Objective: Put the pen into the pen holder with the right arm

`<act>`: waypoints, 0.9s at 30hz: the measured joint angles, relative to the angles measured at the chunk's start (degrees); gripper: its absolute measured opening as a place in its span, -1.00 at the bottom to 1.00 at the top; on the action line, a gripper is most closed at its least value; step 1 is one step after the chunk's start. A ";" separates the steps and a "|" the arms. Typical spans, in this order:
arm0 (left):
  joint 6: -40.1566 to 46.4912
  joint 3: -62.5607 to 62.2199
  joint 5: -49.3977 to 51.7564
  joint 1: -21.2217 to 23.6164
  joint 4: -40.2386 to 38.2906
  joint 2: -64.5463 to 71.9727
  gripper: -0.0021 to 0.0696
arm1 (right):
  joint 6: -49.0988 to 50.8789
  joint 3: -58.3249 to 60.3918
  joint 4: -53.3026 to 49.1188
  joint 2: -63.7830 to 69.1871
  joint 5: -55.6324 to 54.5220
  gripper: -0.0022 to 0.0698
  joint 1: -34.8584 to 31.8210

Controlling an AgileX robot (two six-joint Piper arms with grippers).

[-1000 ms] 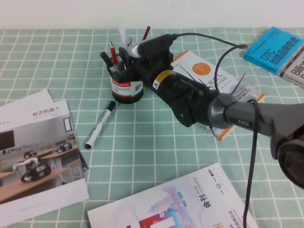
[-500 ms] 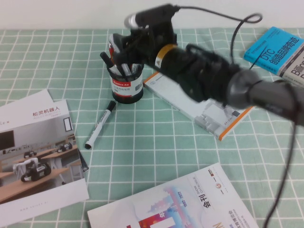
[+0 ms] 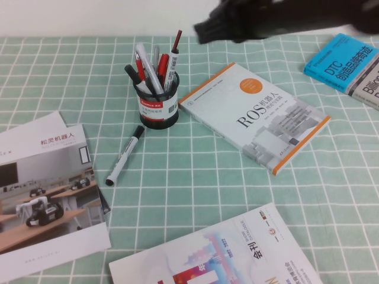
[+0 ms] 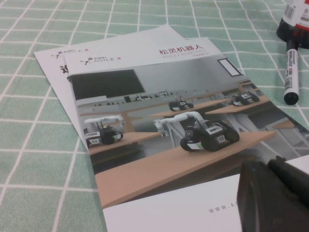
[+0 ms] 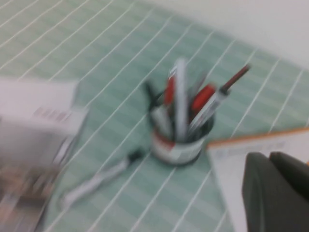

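The black mesh pen holder (image 3: 157, 107) stands on the green checked cloth at the back left, and it also shows in the right wrist view (image 5: 177, 145). The pale white pen (image 3: 144, 59) stands upright in it among several red, black and grey pens; it also appears in the right wrist view (image 5: 179, 96). My right gripper (image 3: 214, 26) is a blurred dark shape high at the back, right of the holder and clear of it. Its fingers (image 5: 263, 193) are shut and empty. My left gripper (image 4: 270, 164) is shut over the brochure and is out of the high view.
A white marker with a black cap (image 3: 125, 155) lies on the cloth in front of the holder. A ROS book (image 3: 254, 115) lies to the right, a blue book (image 3: 346, 62) at the back right, brochures (image 3: 47, 189) on the left and a magazine (image 3: 219, 254) in front.
My right arm has lifted up and back to the right, away from the holder. The pale pen it held over the holder now stands in it.
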 joint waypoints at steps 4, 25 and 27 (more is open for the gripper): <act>0.00 0.00 0.00 0.00 0.00 0.00 -0.96 | -6.73 2.59 6.28 -6.91 8.32 -0.99 0.00; 0.00 0.00 0.00 0.00 0.00 0.00 -0.96 | 5.13 49.31 -3.10 -56.13 12.85 -0.99 -0.10; 0.00 0.00 0.00 0.00 0.00 0.00 -0.96 | 6.26 55.45 -5.04 -58.99 8.33 -0.99 -2.16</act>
